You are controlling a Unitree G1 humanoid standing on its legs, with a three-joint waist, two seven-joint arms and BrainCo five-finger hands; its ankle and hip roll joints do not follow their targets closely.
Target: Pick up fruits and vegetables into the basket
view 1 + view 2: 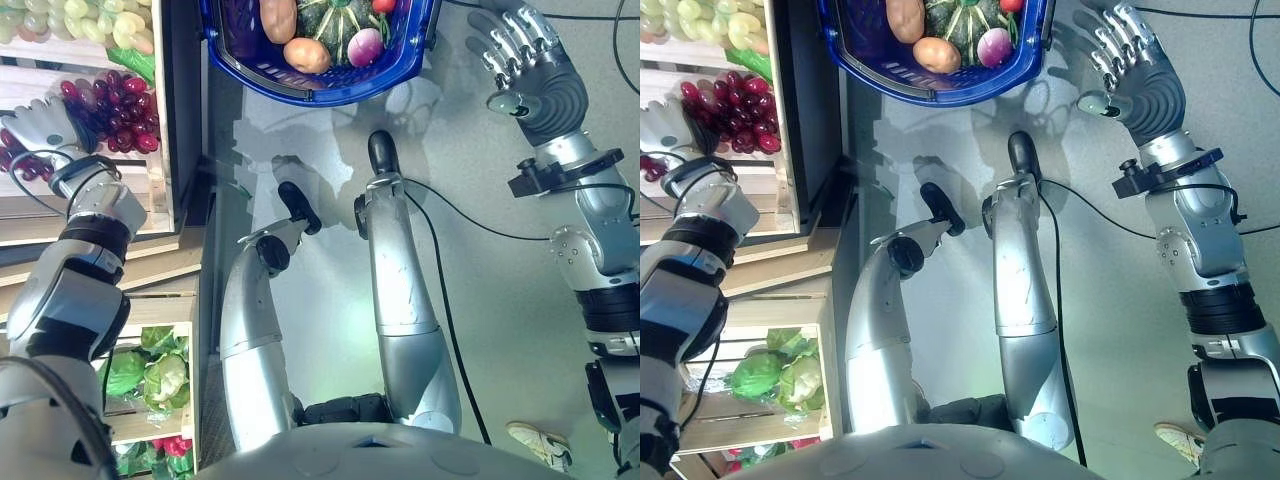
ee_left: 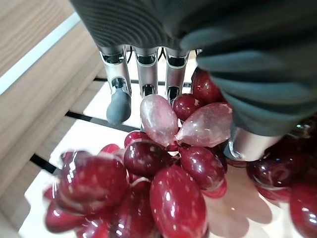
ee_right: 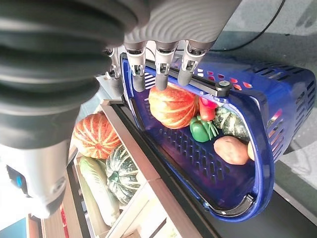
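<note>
The wooden shelf unit stands at the robot's left side, with crates on several levels, and it is the biggest thing here. Just beside its far end, on the grey floor, sits the blue basket, which already holds a potato, a dark green squash, a small purple-white turnip, and, seen from the right wrist, an orange striped pumpkin and a green pepper. In the shelf next to the basket lie another orange pumpkin and a green striped squash. A lower crate near the robot holds lettuce and cabbage. The upper crate holds green grapes and, beside them, the bunch of red grapes. The left hand reaches into this crate at the red grapes; in its wrist view the fingers are partly curled behind the bunch and the thumb is at the other side, so the grapes lie between them, but I cannot tell if it presses them. The right hand hangs over the floor just beside the basket, fingers spread and holding nothing.
</note>
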